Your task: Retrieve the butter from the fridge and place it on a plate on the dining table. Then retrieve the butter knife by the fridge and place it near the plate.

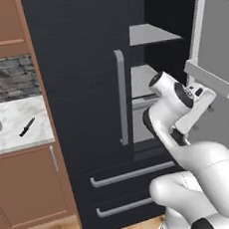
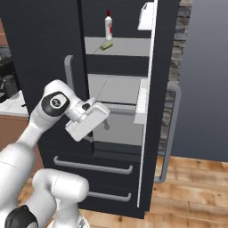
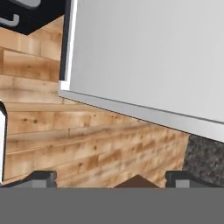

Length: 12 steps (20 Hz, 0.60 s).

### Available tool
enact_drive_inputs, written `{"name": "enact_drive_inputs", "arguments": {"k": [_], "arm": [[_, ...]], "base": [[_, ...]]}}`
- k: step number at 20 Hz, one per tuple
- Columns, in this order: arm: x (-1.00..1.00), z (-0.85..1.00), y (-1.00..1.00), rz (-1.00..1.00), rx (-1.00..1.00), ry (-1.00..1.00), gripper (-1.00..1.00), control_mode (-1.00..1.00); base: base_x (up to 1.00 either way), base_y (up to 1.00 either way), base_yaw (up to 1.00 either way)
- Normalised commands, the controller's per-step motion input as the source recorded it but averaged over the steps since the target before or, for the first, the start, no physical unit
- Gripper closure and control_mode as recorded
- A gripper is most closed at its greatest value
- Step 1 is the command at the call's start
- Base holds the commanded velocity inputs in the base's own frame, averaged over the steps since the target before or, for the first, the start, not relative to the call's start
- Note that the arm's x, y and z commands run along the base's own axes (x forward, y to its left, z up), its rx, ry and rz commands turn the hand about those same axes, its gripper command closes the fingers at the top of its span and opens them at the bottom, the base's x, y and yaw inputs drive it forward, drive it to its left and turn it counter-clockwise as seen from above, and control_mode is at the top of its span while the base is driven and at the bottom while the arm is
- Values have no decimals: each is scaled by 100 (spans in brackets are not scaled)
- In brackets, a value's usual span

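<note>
Looking over the arm in the left base view, the tall black double-door fridge (image 1: 84,89) is seen with its right door swung wide, so that the grey shelves inside are laid bare for a reach. The left door is shut, its long grey bar handle untouched. The white arm is bent in front of the opening, at about the level of the middle shelf. On the white marble counter (image 1: 13,134) to the left of the fridge, the small slim dark butter knife (image 1: 27,127) is left lying near the counter's right edge, well apart from the arm; it is judged to be kept for the later step.

In the right base view, the small pale yellow-olive stick of butter (image 2: 105,46) is seen on the upper grey shelf, near its front edge, just beside a white bottle with a red cap (image 2: 108,26). The hand is held lower, before the middle shelf, so a lift is judged to be needed before the butter can be reached.

In the hand view, the gripper (image 3: 111,177) is shown with its two dark tips spread wide and nothing between them. It is pointed at the wooden floor (image 3: 65,135) and the pale inner face of the open door, not yet at the butter.
</note>
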Motion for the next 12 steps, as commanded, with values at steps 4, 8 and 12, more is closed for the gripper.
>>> {"name": "enact_drive_inputs", "arguments": {"k": [4, 8, 12], "arm": [[29, 11, 86, -4, 49, -14, -100, -100], [38, 3, 81, -4, 52, -8, -100, -100], [29, 1, 62, -8, 53, -21, -100, -100]], "base": [[0, 0, 0], [0, 0, 0], [0, 0, 0]]}}
